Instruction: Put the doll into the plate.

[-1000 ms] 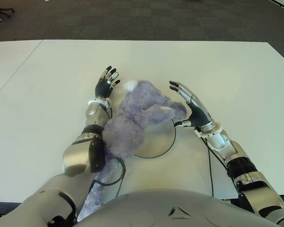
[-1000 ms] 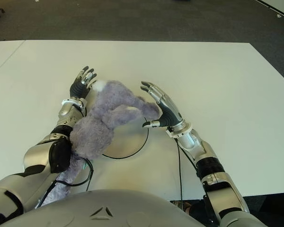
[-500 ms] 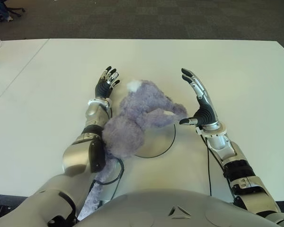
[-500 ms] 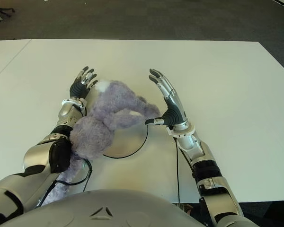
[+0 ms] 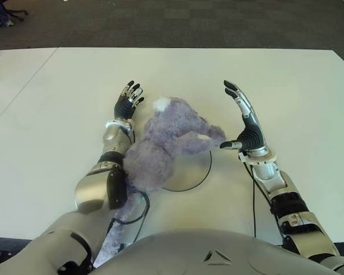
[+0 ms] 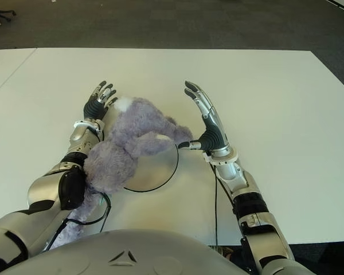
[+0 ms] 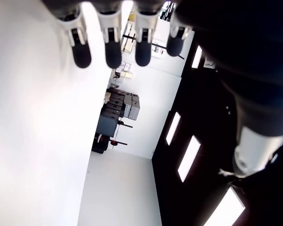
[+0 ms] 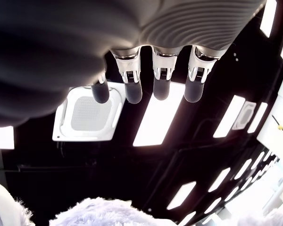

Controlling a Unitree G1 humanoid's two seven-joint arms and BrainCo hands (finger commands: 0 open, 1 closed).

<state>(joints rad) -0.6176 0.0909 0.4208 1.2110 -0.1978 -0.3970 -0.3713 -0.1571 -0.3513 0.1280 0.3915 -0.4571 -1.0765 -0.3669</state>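
While doll (image 5: 160, 143) lay partly over plate (image 5: 192, 172) at centre, right hand (image 5: 245, 117) stood upright, fingers extended, empty; left hand (image 5: 128, 101) flat, fingers spread, empty.

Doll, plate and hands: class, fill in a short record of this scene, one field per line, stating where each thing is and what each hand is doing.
Doll: purple plush doll, lying across the plate's left part and spilling onto the table
Plate: round pale plate, right part bare
Table: white table
Left hand: left hand, open, fingers extended, beside the doll's left, holding nothing
Right hand: right hand, open, raised edge-on at the doll's right, thumb near the doll's limb, holding nothing
Task status: doll partly on the plate, neither hand gripping it
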